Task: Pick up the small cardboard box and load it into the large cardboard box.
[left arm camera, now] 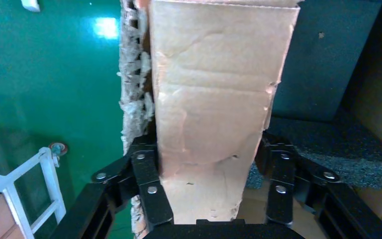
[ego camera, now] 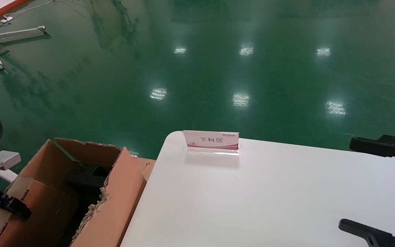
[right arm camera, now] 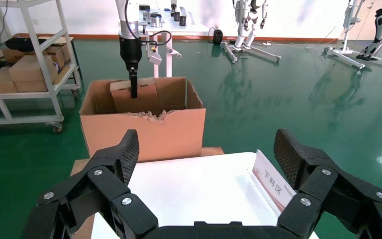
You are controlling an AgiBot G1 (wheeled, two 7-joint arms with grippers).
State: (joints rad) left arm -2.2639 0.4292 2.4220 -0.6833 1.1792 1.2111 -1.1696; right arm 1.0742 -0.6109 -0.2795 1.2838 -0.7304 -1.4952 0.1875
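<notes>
The left gripper (left arm camera: 211, 186) is clamped across opposite faces of the small box (left arm camera: 214, 114), holding it over the open top of the large box (ego camera: 113, 202), partly below the ragged rim. The carton appears light and stiff but creased, so a grip across its flat faces should hold. Farther off, the right gripper (right arm camera: 206, 164) hangs over the table (ego camera: 269, 199), fingers apart.

Robot lab or factory hall: glossy green floor (ego camera: 218, 68), humanoid robots on stands (right arm camera: 251, 15) top of frame, trolley with cartons (right arm camera: 30, 74) at left.
</notes>
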